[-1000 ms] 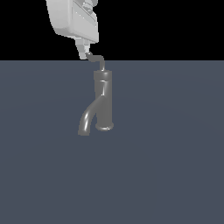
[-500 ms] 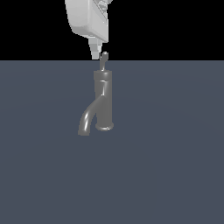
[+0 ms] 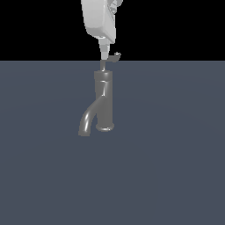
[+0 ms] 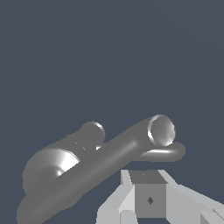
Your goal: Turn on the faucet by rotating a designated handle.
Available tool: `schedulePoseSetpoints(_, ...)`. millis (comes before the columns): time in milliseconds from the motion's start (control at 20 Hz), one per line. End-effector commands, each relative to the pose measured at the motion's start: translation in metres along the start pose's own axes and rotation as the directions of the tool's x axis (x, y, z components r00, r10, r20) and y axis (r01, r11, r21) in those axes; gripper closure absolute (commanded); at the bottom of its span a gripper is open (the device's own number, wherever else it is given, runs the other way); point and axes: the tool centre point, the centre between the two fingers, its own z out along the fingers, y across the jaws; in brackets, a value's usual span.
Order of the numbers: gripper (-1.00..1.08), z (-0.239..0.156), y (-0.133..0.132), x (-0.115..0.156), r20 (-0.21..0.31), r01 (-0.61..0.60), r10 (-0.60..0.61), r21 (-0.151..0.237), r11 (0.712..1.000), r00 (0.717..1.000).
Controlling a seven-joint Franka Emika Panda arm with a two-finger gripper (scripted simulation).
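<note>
The grey faucet (image 3: 104,103) stands upright on the dark floor, and its thick spout (image 3: 86,122) curves down toward the exterior view's left. On top of the body sits the thin handle (image 3: 113,56), whose upturned tip points to the exterior view's right. My white gripper (image 3: 104,55) hangs straight above the tap, fingers together, with the fingertips touching the handle rod beside its tip. The wrist view shows the handle (image 4: 114,152) as a long rod running just past my fingers (image 4: 148,192), with the faucet (image 4: 52,165) behind it. Nothing is held between the fingers.
The flat dark grey floor (image 3: 176,167) stretches around the tap on all sides. No other objects are in view.
My gripper has moved toward the exterior view's right. The handle has swung with it, its tip going from the left side over to the right.
</note>
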Motion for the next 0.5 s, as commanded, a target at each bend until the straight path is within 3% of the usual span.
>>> schedulePoseSetpoints(0, 1.08, 0.0, -0.013, 0.029, -0.001, -0.039, 0.039, 0.007, 0.999, 0.999)
schedulePoseSetpoints(450, 1.08, 0.0, -0.033, 0.062, -0.002, -0.054, 0.054, 0.006, 0.999, 0.999)
